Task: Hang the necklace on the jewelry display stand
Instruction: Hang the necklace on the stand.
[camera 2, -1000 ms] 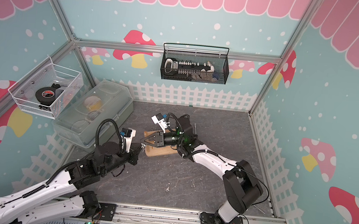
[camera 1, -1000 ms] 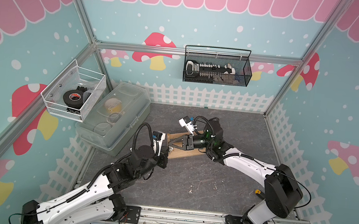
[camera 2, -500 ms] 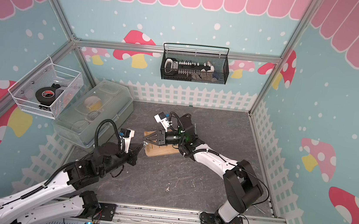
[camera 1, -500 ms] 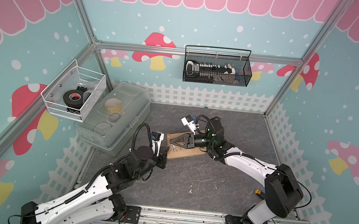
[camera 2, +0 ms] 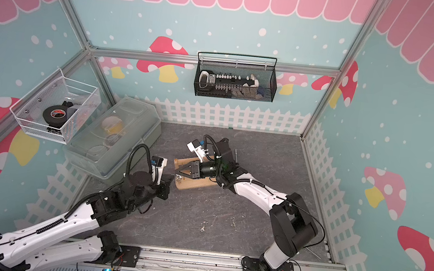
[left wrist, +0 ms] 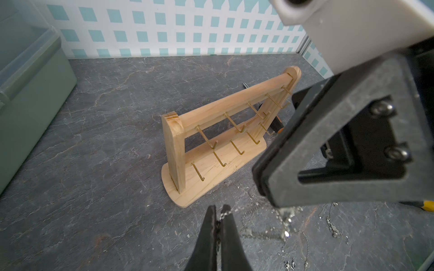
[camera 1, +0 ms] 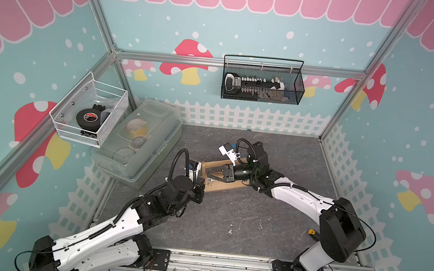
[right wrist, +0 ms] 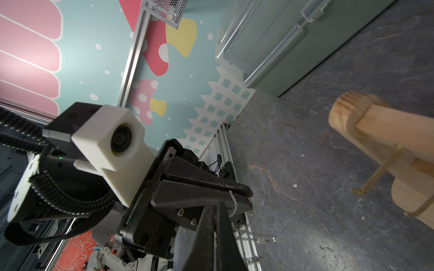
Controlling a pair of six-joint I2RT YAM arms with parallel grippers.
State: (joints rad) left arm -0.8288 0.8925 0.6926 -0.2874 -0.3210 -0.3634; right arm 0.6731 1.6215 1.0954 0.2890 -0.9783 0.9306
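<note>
Checking both top views first: jewelry display stand (camera 1: 222, 187) stands upright about mid-desk (camera 1: 256, 220), a bit toward the left edge and clear of the plastic box (camera 1: 140, 144) in the back left corner. Left pincer (camera 1: 203, 181) and right pincer (camera 1: 208, 174) meet almost tip to tip at the stand's left end, both closed. Necklace (camera 2: 178, 176) is only a silver glint between the tips, not on any peg.

Left wrist view: left pincer (left wrist: 218, 211) is clamped on a link. The right pincer (left wrist: 274, 201) looks pinched on the same necklace (left wrist: 284, 217), with slack dangling under its tip. I read the two grips as a way to spread the chain into a span that can drop over a hook. Pegs (left wrist: 207, 140) stick out toward the pincers and all look bare. Loose chains (left wrist: 333, 225) lie on the desk further off, and I'm leaving those alone.

Right wrist view: necklace (right wrist: 233, 203) drops from the left pincer (right wrist: 249, 199) tip to the right pincer (right wrist: 216, 208) tip, a short and fairly taut run. The stand (right wrist: 366, 122) upright is just beside them, so my guess is the next step is to lift the span and carry it over a peg. Snag risk is the slack tail.
</note>
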